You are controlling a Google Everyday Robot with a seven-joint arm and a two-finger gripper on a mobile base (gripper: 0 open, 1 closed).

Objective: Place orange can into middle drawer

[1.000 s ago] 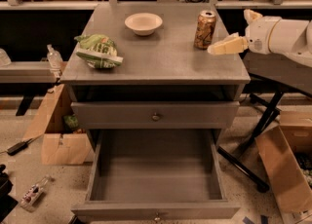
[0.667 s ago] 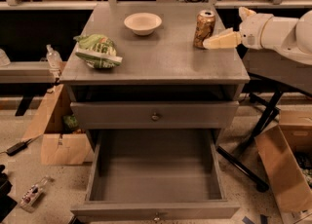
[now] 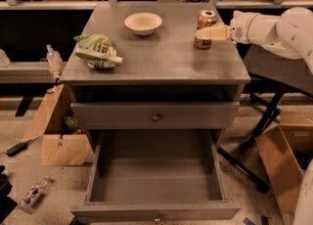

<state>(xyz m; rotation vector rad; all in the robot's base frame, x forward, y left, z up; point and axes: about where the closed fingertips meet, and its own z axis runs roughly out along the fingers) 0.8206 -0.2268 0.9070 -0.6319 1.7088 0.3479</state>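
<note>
The orange can [image 3: 206,19] stands upright at the back right of the cabinet top [image 3: 161,57]. My gripper [image 3: 200,33] reaches in from the right at the can's height, and its cream tip crosses in front of the can's lower half. The middle drawer [image 3: 156,211] is pulled fully open below, and its grey inside is empty. The similar knobbed drawer [image 3: 155,116] one level higher is closed.
A white bowl [image 3: 143,23] sits at the back middle of the top. A green chip bag [image 3: 98,51] lies at the left. Cardboard boxes [image 3: 58,136] stand on the floor to the left and another [image 3: 281,165] to the right. A black stand's legs [image 3: 254,136] are at the right.
My gripper has moved left along the cabinet top, from beside the can to overlapping its front. The can, bowl, bag and drawers have not moved.
</note>
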